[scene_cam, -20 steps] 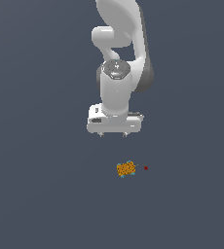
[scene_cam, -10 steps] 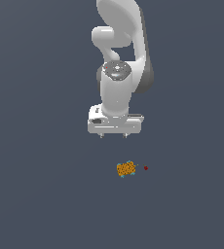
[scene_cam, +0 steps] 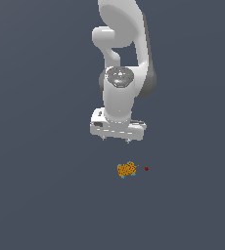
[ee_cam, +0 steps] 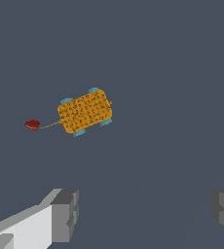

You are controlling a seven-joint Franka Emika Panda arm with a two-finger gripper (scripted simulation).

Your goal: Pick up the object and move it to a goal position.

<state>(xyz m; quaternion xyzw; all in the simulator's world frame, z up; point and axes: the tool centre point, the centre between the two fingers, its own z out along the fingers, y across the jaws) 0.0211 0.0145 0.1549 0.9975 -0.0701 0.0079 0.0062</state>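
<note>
Arm (scene_cam: 119, 58) reads as smooth white plastic-like shell, soft sheen, with a darker grey disc on the wrist joint. Gripper (scene_cam: 117, 139) body same glossy white; its fingers (ee_cam: 65, 215) end in flat matt grey pads, slightly blocky. Object (ee_cam: 85, 111) is orange with dense dark speckle, looks rough or grainy, matt; small cyan flecks at edges look smooth. Joined to the object by a thin string is a small dark red lump, matt. Ground surface (scene_cam: 36, 195) is uniform dark slate grey, matt, no texture or reflections visible.
</note>
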